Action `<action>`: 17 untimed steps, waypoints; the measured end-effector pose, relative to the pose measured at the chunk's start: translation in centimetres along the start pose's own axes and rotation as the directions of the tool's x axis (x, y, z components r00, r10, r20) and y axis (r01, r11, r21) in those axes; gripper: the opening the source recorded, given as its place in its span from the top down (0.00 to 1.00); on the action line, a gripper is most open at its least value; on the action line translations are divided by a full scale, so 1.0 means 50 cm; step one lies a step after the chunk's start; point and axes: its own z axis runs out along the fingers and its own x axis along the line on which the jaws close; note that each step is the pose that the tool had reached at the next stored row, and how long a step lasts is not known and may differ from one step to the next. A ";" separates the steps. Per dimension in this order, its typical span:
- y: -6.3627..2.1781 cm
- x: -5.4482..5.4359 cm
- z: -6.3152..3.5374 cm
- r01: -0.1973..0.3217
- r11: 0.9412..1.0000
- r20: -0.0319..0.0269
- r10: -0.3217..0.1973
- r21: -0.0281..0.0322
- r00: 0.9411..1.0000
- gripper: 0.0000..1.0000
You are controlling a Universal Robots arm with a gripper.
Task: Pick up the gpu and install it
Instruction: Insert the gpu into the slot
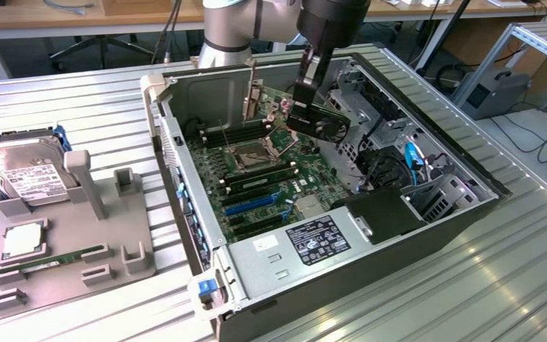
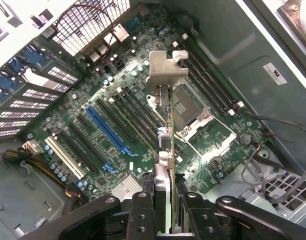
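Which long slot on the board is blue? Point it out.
The blue slot, with black slots on both sides of it; the white slot lies further along the same row.

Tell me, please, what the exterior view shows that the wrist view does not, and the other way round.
Exterior view: the hard drive and the memory stick on the grey holder beside the open computer case. Wrist view: the gpu edge-on, its silver bracket ahead, fingers of the tool on both sides of it, and a vent grille. Both: the tool shut on the gpu, held above the motherboard.
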 end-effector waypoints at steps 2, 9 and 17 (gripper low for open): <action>0.000 0.000 0.000 0.005 1.000 0.000 -0.005 0.000 1.000 0.73; 0.000 0.000 0.000 0.024 1.000 -0.001 -0.024 -0.001 1.000 0.73; 0.000 0.000 0.001 0.045 0.999 -0.002 -0.045 -0.001 0.999 0.73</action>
